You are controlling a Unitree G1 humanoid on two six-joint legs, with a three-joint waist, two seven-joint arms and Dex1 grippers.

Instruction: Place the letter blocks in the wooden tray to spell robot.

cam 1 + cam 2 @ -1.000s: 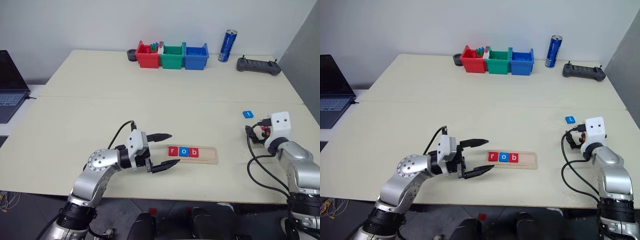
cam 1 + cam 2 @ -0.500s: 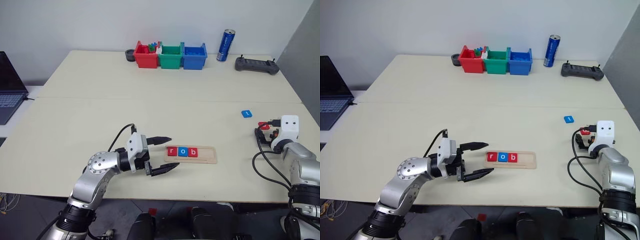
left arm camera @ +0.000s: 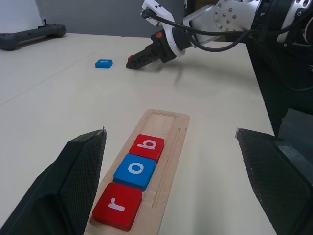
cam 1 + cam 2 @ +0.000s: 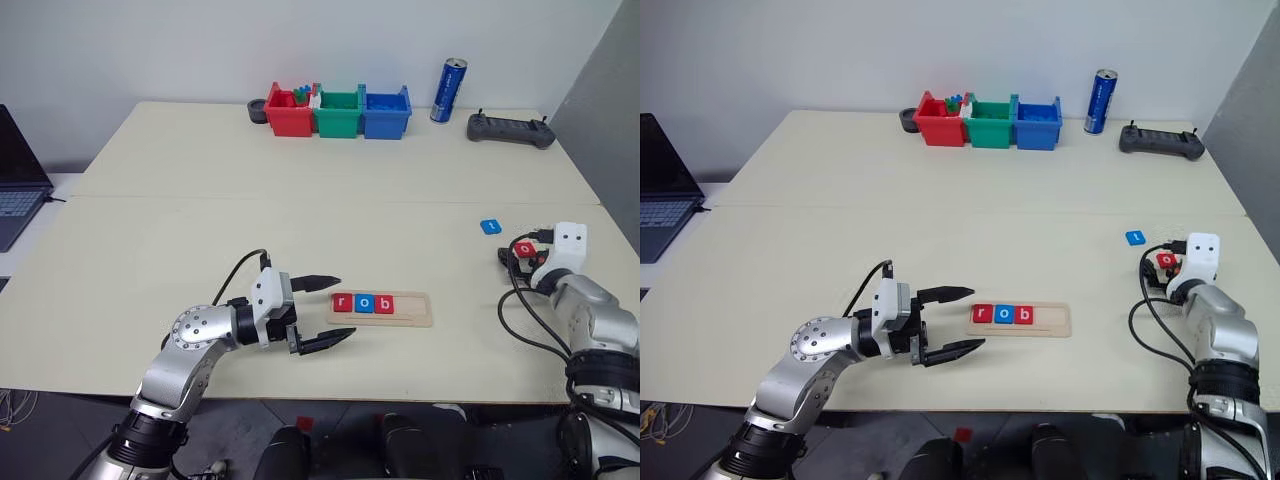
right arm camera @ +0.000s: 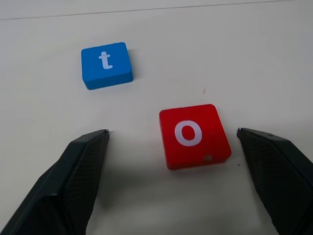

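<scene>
Black fingers of the left end effector [image 4: 322, 311] stood apart at lower centre, empty, just left of the wooden tray [image 4: 417, 310] holding r, o, b. At right, the right end effector [image 5: 171, 142], fingers apart, hovered at the red o block [image 5: 194, 135], with the blue t block [image 5: 106, 64] nearby on the worktop [image 4: 300, 220]. Fetching the second o seemed the step; next, closing on it.

My left gripper [image 4: 327, 310] points level toward my right, jaws spread wide and empty. My right gripper [image 5: 171, 142] reaches forward, tilted slightly down, fingers [image 5: 73, 171] wide apart, gripping nothing.
</scene>
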